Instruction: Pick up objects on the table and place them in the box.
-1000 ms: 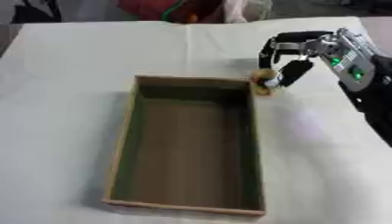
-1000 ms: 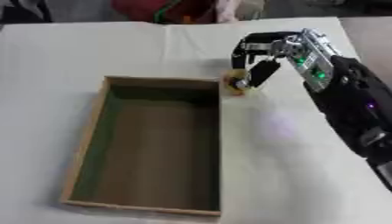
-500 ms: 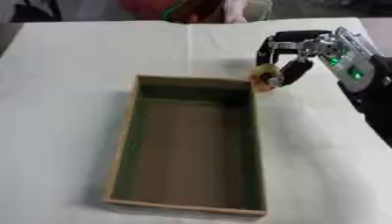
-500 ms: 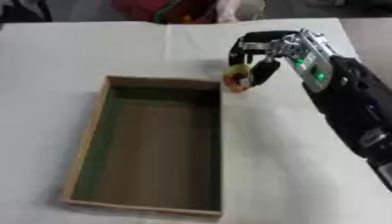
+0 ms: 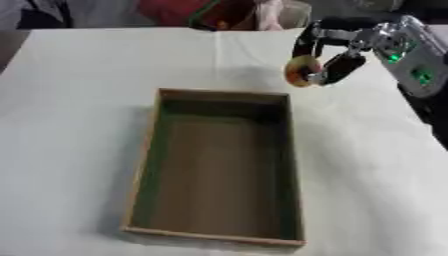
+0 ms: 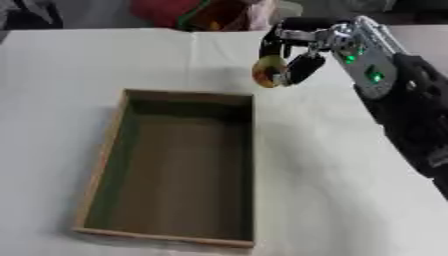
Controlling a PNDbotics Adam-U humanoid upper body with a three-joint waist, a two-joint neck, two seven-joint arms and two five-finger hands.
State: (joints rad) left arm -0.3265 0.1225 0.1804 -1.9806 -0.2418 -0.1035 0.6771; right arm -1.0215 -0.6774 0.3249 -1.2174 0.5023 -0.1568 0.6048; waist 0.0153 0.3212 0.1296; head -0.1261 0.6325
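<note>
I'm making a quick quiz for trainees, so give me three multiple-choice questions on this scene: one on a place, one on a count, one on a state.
1. Where is the round object?
A. In the box
B. Held above the table beyond the box's far right corner
C. At the table's left edge

2. How many things lie in the box?
A. None
B. One
C. Three

3. What is the right robot hand doing?
A. Resting open
B. Curled, holding nothing
C. Curled round the object

Answers: 1 B, it hangs in the fingers past that corner. 2 A, only the bare floor shows. 3 C, fingers wrap it.
</note>
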